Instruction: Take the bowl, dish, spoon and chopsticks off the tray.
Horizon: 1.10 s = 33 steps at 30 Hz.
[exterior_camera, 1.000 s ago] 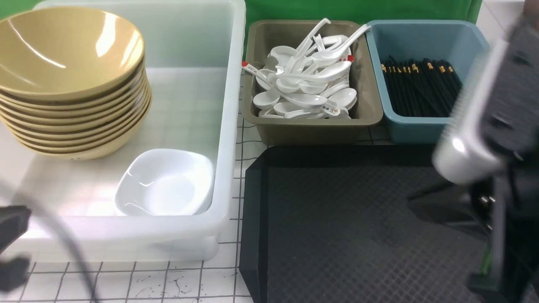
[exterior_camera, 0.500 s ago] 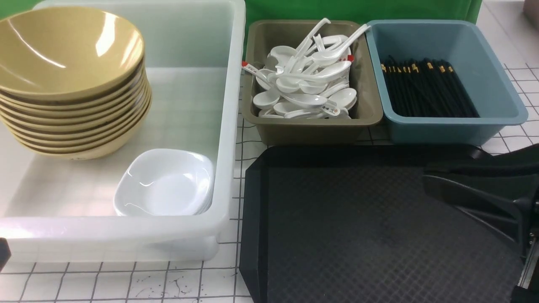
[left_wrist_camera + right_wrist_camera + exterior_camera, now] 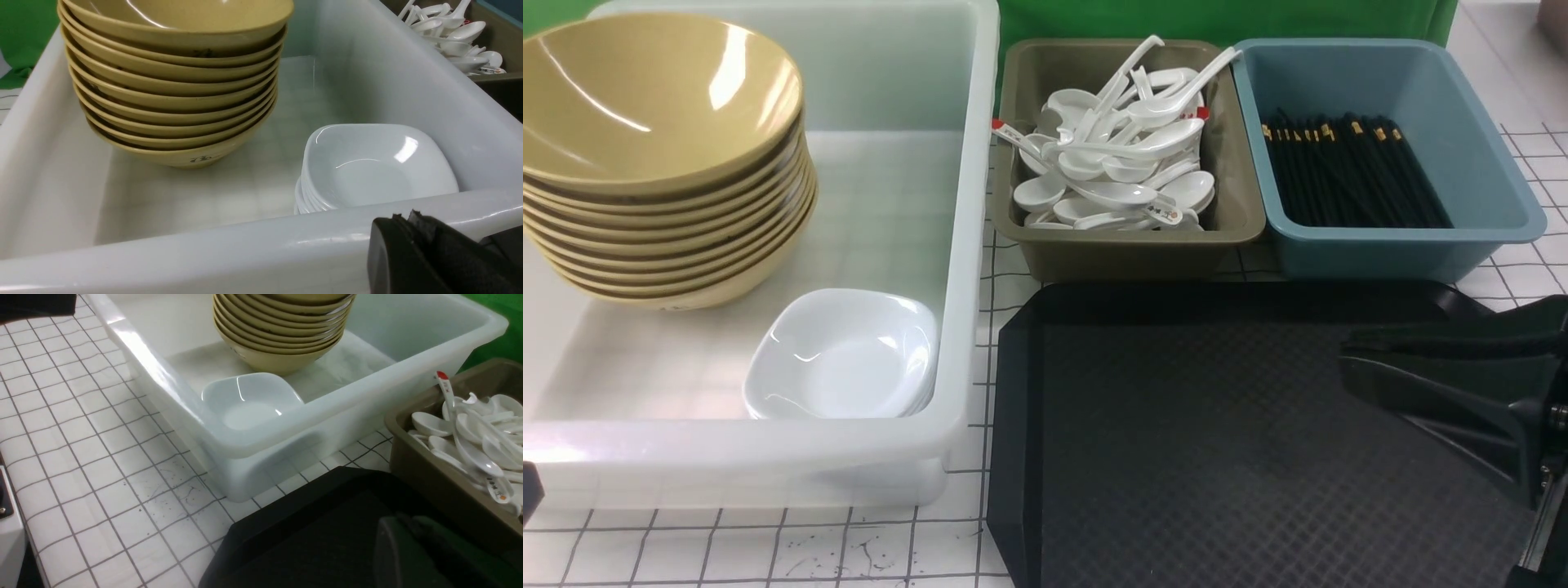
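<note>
1. White tub (image 3: pixel 968 245), translucent, biggest item, fills the 9–11 o'clock side of my front view.
2. Tray (image 3: pixel 1217 457), black, flat, diamond texture, cut corners, raised rim; sits at 5 o'clock, its top bare, just beside the tub. I also see its corner on the right wrist cam (image 3: pixel 286 522).
3. Bowl (image 3: pixel 654 90), glossy mustard-tan, wide and shallow, top of a nested stack in the tub's far-left part, 10 o'clock. Left wrist cam shows the stack (image 3: pixel 175 24) resting on the tub floor.
4. Blue bin (image 3: pixel 1486 212) at 1 o'clock, beyond the tray; chopsticks (image 3: pixel 1347 171), thin, black, gold bands, lie in a bundle inside.
5. Olive bin (image 3: pixel 1127 245) at 12 o'clock, between tub and blue bin; holds a heap of glossy white spoons (image 3: pixel 1119 155), a few with red marks.
6. Dish (image 3: pixel 845 355), small, glossy white, rounded-square, top of a short stack in the tub's near corner, 8 o'clock, just inside the wall (image 3: pixel 380 167).
7. Right gripper (image 3: pixel 1347 355) over the tray's right edge at 3–4 o'clock, fingers pressed together, holding nothing, well apart from all the tableware.
8. Left gripper (image 3: pixel 402 218) just outside the tub's near wall, near the dish stack; fingertips look pressed together, nothing between them.
</note>
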Tool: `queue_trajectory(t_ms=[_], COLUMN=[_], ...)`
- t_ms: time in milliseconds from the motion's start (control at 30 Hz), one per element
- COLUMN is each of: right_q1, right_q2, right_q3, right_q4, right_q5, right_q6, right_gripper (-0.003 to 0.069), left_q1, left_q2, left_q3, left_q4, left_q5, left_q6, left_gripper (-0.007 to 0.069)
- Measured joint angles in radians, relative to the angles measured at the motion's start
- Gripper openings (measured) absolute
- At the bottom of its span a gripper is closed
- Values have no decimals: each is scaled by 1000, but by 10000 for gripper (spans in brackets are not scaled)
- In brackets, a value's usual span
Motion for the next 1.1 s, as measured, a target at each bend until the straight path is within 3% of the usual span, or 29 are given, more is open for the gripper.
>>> queue_trajectory(t_ms=[200, 300, 500, 567, 667, 733, 933, 1100], right_q1=[-10, -60, -294, -443, -544, -683, -876, -924], right_q2=[-45, -121, -290, -407, -493, -611, -745, -764], right_q3=[60, 153, 380, 503, 580, 680, 782, 782], right_q4=[-67, -88, -97, -98, -98, -98, -99, -99], right_q5=[-46, -74, -247, -369, -431, -469, -433, -314], right_q6=[0, 7, 85, 91, 92, 93, 123, 166], right_gripper=[62, 53, 35, 35, 35, 35, 35, 35], left_q1=[0, 0, 0, 0, 0, 0, 0, 0], left_q2=[0, 0, 0, 0, 0, 0, 0, 0], left_q3=[0, 0, 0, 0, 0, 0, 0, 0], left_q4=[0, 0, 0, 0, 0, 0, 0, 0], left_q5=[0, 0, 0, 0, 0, 0, 0, 0], left_q6=[0, 0, -2, -2, -2, -2, -2, -2], left_gripper=[-13, -13, -13, -13, -13, -13, -13, -13])
